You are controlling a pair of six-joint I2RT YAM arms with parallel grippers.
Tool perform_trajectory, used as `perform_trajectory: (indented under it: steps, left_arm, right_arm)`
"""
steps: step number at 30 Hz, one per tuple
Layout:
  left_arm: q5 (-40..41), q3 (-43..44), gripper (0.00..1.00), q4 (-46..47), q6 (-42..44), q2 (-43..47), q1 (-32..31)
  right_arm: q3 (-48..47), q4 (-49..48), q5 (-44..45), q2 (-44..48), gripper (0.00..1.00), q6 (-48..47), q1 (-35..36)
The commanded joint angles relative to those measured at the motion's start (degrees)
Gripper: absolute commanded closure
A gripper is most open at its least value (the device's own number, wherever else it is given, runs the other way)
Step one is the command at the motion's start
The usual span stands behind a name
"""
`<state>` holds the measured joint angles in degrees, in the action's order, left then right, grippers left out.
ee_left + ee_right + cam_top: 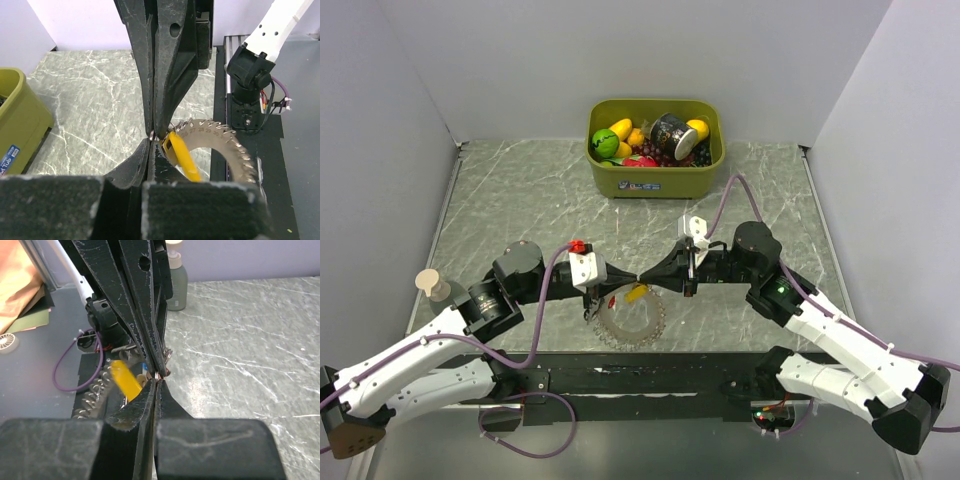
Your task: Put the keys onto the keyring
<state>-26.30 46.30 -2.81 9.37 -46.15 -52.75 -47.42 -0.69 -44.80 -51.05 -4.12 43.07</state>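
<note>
Top view looks down; close wrist views oppose, sharing the keyring (220, 134)

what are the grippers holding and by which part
The left gripper and right gripper, both shut, pinch a small metal loop tip to tip at the rim of the keyring, beside the yellow key. Whose loop it is cannot be told.

Robot lab cell: plain white walls (620, 60) enclose a marble-patterned tabletop (520, 200).

Keyring (630, 344) in front of bin (655, 180)
</note>
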Motion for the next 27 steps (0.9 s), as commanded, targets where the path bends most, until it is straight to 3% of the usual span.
perform_trajectory:
  steps: [1, 15, 27]
  left_arm:
    - [-1.47, 3.35, 0.99, 3.52, 0.04, 1.5, -0.25]
    - [0.29, 8.01, 0.94, -8.6, 2.94, -2.1, -0.25]
    - [0.55, 14.34, 0.68, -19.33, 7.68, -6.32, -0.33]
  right_arm:
    - [-0.83, -1.86, -1.08, -0.37, 1.0, -0.27, -0.79]
    - [-4.61, 6.05, -1.34, -1.95, 1.0, -4.84, -0.97]
    - [-6.63, 9.74, -2.31, -3.44, 1.0, -7.04, -0.97]
